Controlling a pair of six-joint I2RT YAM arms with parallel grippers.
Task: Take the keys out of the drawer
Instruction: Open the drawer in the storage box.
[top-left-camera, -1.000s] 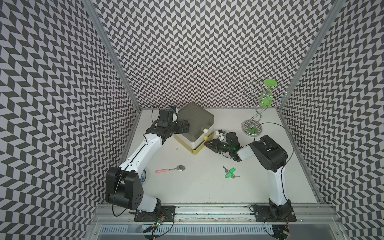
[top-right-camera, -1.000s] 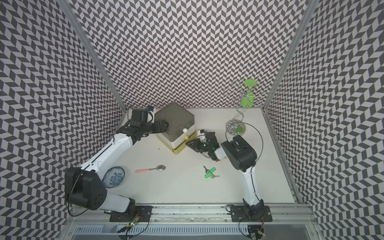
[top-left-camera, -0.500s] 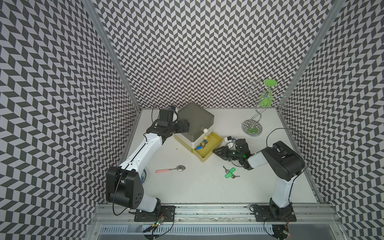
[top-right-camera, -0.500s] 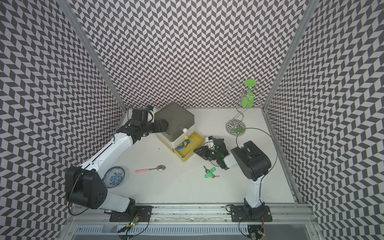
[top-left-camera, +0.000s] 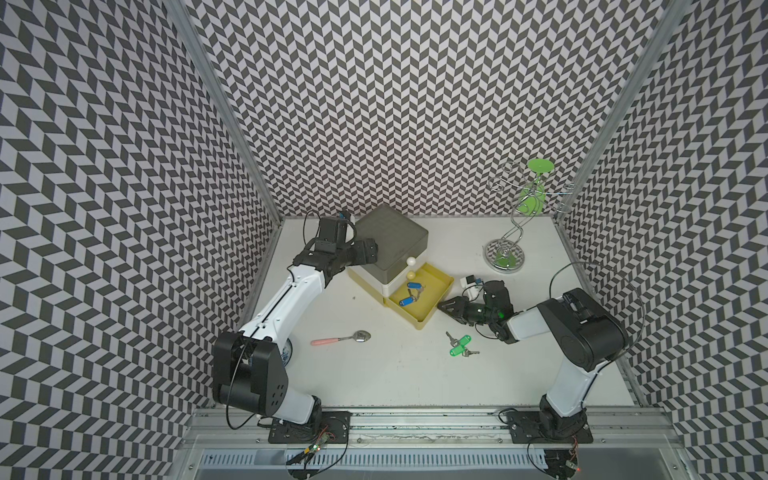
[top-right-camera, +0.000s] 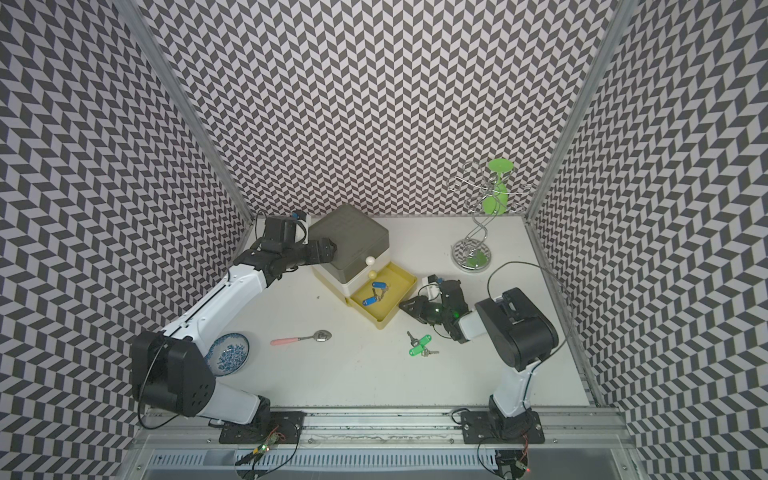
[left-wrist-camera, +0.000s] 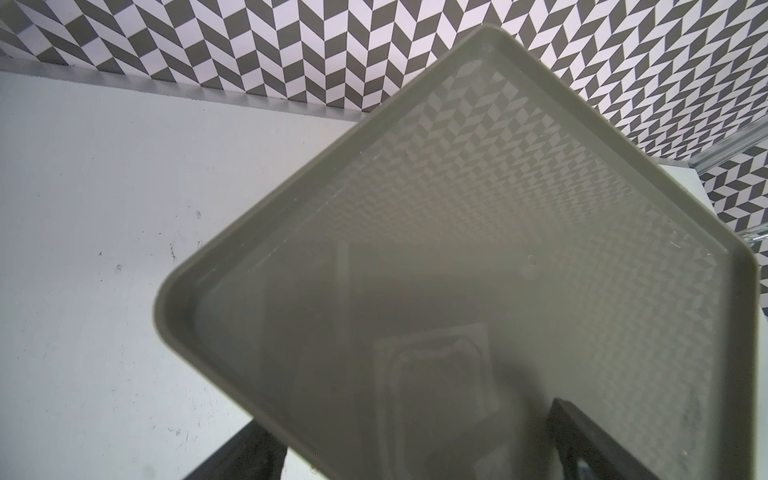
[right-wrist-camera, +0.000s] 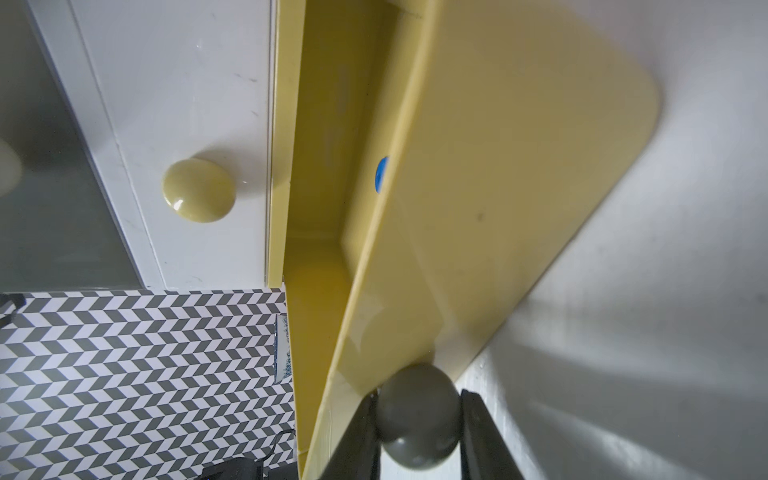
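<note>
The yellow bottom drawer (top-left-camera: 436, 286) (top-right-camera: 395, 286) of the grey-topped drawer unit (top-left-camera: 390, 237) (left-wrist-camera: 457, 249) stands pulled out. Inside lie two keys with blue tags (top-left-camera: 407, 300) (top-right-camera: 378, 285); in the right wrist view only a sliver of blue tag (right-wrist-camera: 381, 174) shows over the drawer wall. My right gripper (top-left-camera: 441, 306) (top-right-camera: 404, 306) (right-wrist-camera: 417, 399) is shut on the drawer's grey knob (right-wrist-camera: 417, 419). Keys with green tags (top-left-camera: 460, 345) (top-right-camera: 419, 345) lie on the table near it. My left gripper (top-left-camera: 368, 251) (left-wrist-camera: 407, 422) is open, fingers spread against the unit's left corner.
A pink-handled spoon (top-left-camera: 338, 340) (top-right-camera: 301, 338) lies on the table in front of the unit. A blue-patterned plate (top-right-camera: 228, 353) sits by the left arm's base. A wire stand with green discs (top-left-camera: 505, 253) is at the back right. The white middle drawer (right-wrist-camera: 178, 124) is closed.
My right gripper has drawn back toward the front right with the knob in it, and the yellow drawer has slid out, uncovering the blue-tagged keys. The left arm has stayed put.
</note>
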